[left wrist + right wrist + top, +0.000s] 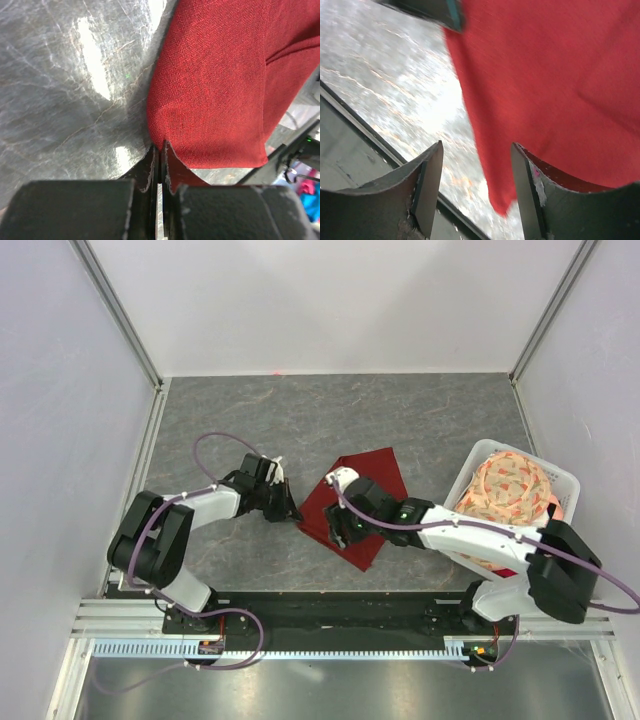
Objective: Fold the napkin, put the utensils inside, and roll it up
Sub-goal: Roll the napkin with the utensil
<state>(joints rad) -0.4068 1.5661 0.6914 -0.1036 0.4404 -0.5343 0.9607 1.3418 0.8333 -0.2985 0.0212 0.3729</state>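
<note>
The dark red napkin lies folded on the grey table, mid-right of centre. My left gripper is at its left corner. In the left wrist view the jaws are shut, pinching the napkin at its near edge, and the cloth curls up from the table there. My right gripper hovers over the napkin's near-left part. It is open, and a loose corner of the napkin lies on the table below the fingers without touching either pad. The utensils are out of view.
A white basket holding a peach floral cloth stands at the right, next to the right arm. White walls enclose the grey table. A black rail runs along the near table edge.
</note>
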